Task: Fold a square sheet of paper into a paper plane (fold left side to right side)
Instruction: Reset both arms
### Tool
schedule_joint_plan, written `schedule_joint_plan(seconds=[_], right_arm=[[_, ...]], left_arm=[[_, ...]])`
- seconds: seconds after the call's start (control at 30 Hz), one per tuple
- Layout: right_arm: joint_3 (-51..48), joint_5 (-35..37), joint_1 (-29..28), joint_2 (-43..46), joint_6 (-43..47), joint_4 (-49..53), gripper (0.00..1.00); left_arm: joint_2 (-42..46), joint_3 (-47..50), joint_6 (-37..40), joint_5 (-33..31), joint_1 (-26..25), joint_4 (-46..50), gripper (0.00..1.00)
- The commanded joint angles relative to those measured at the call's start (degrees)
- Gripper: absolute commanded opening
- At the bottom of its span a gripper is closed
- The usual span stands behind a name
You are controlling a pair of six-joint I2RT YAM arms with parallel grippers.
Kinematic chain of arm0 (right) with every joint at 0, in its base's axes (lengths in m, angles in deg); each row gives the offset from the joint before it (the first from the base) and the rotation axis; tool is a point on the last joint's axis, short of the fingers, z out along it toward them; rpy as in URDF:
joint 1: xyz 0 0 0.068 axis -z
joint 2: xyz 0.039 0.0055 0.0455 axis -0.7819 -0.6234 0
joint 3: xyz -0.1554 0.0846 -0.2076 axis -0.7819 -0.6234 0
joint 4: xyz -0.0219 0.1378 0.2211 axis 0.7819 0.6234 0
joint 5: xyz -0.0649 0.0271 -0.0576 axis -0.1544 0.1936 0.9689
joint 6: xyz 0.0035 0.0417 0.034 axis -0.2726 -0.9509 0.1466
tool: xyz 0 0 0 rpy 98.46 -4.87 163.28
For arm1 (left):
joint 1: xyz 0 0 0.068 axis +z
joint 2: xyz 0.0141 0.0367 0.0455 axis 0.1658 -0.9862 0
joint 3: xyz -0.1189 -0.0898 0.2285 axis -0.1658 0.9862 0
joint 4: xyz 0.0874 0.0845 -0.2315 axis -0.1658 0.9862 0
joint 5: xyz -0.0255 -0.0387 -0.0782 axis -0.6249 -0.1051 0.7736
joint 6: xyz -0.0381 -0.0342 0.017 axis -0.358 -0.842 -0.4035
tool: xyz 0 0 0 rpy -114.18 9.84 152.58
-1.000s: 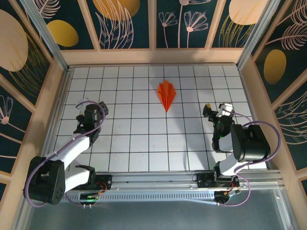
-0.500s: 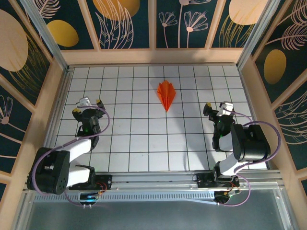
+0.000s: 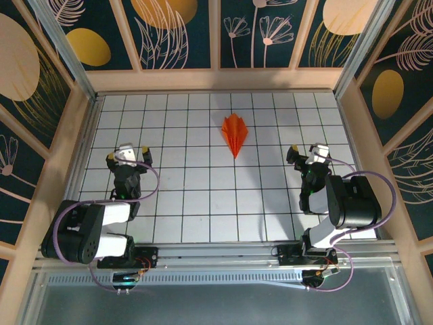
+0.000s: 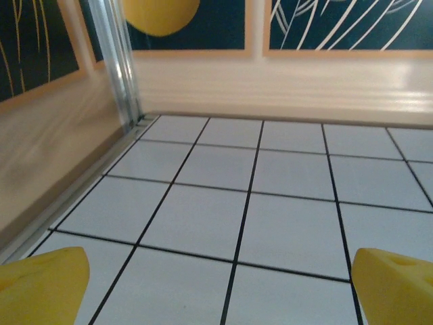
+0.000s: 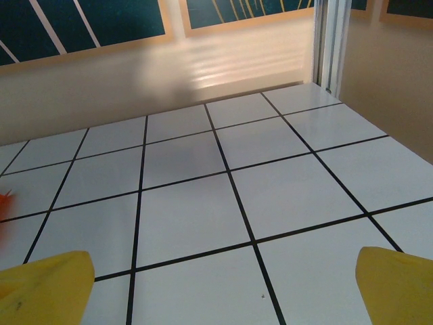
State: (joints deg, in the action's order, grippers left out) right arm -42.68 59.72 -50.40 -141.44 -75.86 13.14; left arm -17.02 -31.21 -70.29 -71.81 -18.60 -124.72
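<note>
1. The left gripper [image 3: 128, 154] sits to the near left of the paper plane [image 3: 234, 133], well apart from it. Its jaws are spread wide and hold nothing, and its wrist view looks out over bare white tiles. This arm seems to have no more folding to do. The sound course is to keep it tucked close to its base and make no sweep toward the plane.

2. The paper plane lies flat on the gridded table [image 3: 189, 196] as a slim orange dart. Its point faces the arms and its fanned creases face away. Nothing touches it. The folds look complete, so the step in hand is likely just to clear off and leave it lying. Thin paper like this would slide or spring open at a light nudge, so any arm movement should stay clear of it.

3. The right gripper [image 3: 308, 152] rests to the near right of the plane, also well apart, with its jaws wide and empty. A blurred orange sliver at the left edge of its wrist view is probably the plane. Any further retreat is best made straight back, away from the plane.
</note>
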Motion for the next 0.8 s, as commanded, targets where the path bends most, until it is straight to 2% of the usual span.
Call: schedule_joint_plan(seconds=[0.0,0.07,0.23,0.4,0.47,0.57,0.63,0.7,0.77], right_arm=[[0.86,1.05,-0.38,-0.11,0.22,-2.22,0.99],[0.88,1.01,-0.36,-0.16,0.19,-2.22,0.99],[0.93,1.01,-0.36,-0.09,0.15,-2.24,0.99],[0.86,1.01,-0.38,-0.14,0.2,-2.22,0.99],[0.92,1.01,-0.4,-0.09,0.22,-2.26,0.99],[0.9,1.02,-0.34,-0.16,0.22,-2.23,0.99],[0.94,1.08,-0.41,-0.14,0.22,-2.22,0.99],[0.93,1.01,-0.35,-0.15,0.22,-2.15,0.99],[0.94,1.01,-0.35,-0.15,0.17,-2.18,0.99]], left_arm=[[-3.21,0.89,1.49,2.99,1.85,-9.52,0.99],[-6.15,1.61,1.04,3.16,2.6,-14.05,0.99],[-5.35,3.03,1.03,3.96,2.73,-15.66,0.99],[-9.53,6.2,0.65,2.99,2.82,-25.5,0.99],[-11.03,5.82,0.87,3.14,2.82,-26.71,0.99],[-10.55,3.91,0.66,2.82,2.91,-22.29,0.99],[-10.31,0.77,-0.59,2.81,3.84,-15.71,0.99],[-10.35,-2.14,-3.12,5.36,6.54,-10.16,0.99],[-10.34,-2.31,-4.0,6.97,7.7,-9.69,0.99]])
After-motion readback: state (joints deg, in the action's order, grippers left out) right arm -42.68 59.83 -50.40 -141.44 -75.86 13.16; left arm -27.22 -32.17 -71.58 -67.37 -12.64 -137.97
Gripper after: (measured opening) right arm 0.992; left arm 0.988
